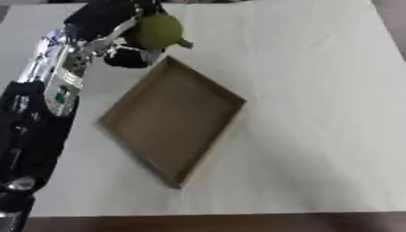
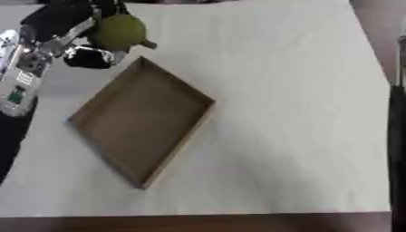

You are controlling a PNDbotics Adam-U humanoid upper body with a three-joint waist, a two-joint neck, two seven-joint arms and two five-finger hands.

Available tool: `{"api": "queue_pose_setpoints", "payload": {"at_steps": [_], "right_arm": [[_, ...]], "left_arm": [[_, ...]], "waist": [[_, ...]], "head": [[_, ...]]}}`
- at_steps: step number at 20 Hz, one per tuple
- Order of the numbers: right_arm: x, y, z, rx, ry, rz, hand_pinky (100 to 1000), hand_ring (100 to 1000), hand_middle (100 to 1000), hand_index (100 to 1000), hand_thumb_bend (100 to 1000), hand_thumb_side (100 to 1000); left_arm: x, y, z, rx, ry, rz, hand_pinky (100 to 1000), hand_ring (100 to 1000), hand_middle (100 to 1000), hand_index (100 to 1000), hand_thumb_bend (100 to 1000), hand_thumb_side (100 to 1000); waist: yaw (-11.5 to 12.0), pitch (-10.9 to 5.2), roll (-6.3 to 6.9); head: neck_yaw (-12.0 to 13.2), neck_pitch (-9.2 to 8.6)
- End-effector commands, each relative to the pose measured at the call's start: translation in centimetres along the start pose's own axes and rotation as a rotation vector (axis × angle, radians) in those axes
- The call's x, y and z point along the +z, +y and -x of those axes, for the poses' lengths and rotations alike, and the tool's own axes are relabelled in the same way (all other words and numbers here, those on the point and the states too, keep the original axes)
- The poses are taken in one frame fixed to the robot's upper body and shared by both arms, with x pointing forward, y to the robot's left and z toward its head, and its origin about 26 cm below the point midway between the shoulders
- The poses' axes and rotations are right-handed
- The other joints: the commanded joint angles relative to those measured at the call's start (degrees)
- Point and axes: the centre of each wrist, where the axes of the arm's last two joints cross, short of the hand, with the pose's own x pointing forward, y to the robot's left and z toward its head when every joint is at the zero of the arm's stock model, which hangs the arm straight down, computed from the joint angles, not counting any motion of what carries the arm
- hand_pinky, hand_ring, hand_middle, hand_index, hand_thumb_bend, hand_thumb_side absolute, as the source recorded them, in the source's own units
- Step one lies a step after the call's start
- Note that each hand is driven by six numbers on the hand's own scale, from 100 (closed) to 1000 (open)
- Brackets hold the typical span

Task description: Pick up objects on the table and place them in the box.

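Grip: left hand point(image 1: 119, 28) curls round the round green fruit point(image 1: 158, 29)
Move: we carry it over the shallow brown cardboard box point(image 1: 171, 120), then lower

Box point(image 1: 171, 120): brown, matt, looks like cardboard or thin wood; which, cannot tell. Table point(image 1: 317, 90): covered in off-white matt cloth with faint creases, dark wood-like edge at 6 o'clock. Fruit point(image 1: 158, 29): yellow-green, smooth, dull sheen. Left hand point(image 1: 107, 25): black matt casing; arm point(image 1: 55, 68) silver, glossy metal.

Left hand point(image 1: 119, 27) fingers partly hidden behind green fruit point(image 1: 158, 29); dark arm strip point(image 2: 396, 122) cut off at rt edge.
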Motion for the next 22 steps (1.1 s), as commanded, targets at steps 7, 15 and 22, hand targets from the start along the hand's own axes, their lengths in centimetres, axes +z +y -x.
{"api": "queue_pose_setpoints", "payload": {"at_steps": [7, 15, 22], "right_arm": [[-0.3, -0.9, -0.2, 0.043, -0.017, 0.005, 799, 674, 547, 807, 100, 595], [-0.3, -0.9, -0.2, 0.041, -0.013, 0.005, 801, 676, 545, 808, 100, 593], [-0.4, -1.1, -0.2, 0.04, -0.011, 0.01, 804, 679, 542, 810, 100, 591]], "left_arm": [[2.1, -2.0, -0.7, 0.041, -0.154, 0.071, 644, 667, 603, 692, 100, 293], [2.6, -4.6, -1.4, 0.063, -0.193, 0.137, 636, 653, 592, 689, 100, 291], [2.6, -6.4, -2.6, 0.053, -0.16, 0.151, 632, 650, 592, 691, 100, 292]], "waist": [[1.2, -2.98, 0.23], [1.4, -2.42, -0.26], [1.5, -0.77, -0.69]], "head": [[-3.2, 1.62], [-4.2, 0.56], [-4.6, -1.99]]}}
